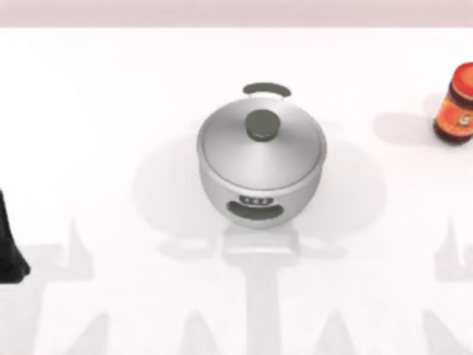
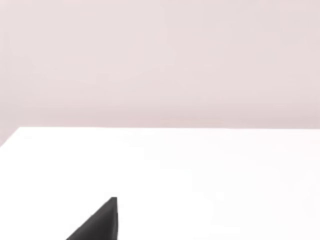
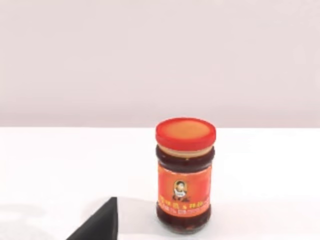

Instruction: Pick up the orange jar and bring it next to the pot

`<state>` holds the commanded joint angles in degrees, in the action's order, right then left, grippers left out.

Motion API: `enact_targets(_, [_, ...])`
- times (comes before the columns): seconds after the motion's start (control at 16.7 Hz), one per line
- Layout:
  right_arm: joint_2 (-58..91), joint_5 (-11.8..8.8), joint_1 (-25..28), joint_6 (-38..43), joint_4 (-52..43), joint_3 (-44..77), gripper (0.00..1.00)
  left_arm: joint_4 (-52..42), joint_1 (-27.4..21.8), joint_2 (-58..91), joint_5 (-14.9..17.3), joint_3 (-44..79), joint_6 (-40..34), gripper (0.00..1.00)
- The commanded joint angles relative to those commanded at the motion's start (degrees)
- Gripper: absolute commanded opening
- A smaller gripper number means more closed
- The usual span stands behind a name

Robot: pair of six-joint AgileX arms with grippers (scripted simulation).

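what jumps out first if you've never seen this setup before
The eye lands first on the pot, a big silver one with a domed lid and dark knob, standing alone at the middle of the white table. Next comes the orange jar, small and upright with a red lid, far off at the table's right edge, well apart from the pot. Only a dark part of the left arm shows, at the top view's left edge.

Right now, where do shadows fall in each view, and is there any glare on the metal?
Top view: the round silver metal pot casts soft grey shadows to both sides, and long arm shadows cross the near table; its lid shows only a mild sheen. Right wrist view: faint shadow beside the small orange-labelled jar. Left wrist view: no shadow seen.
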<state>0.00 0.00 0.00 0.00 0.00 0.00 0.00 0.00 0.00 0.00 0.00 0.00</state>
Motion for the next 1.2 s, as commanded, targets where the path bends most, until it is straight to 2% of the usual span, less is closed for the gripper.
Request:
enact_targets(0.3, [2.9, -0.5, 0.4, -0.6, -1.7, 3.0, 1.0, 0.0, 0.0, 0.0, 0.0, 0.0, 0.0, 1.0])
enact_targets(0.54, [13.8, -1.7, 1.2, -3.0, -8.5, 14.2, 1.0, 0.0, 0.0, 0.0, 0.0, 0.0, 0.0, 1.0])
enact_targets(0.84, [36.3, -2.8, 1.5, -7.9, -22.3, 36.9, 1.0, 0.0, 0.0, 0.0, 0.0, 0.0, 0.0, 1.0])
enact_targets(1.2, [70.6, -3.2, 1.0, -15.7, -43.3, 71.8, 1.0, 0.0, 0.0, 0.0, 0.0, 0.0, 0.0, 1.0])
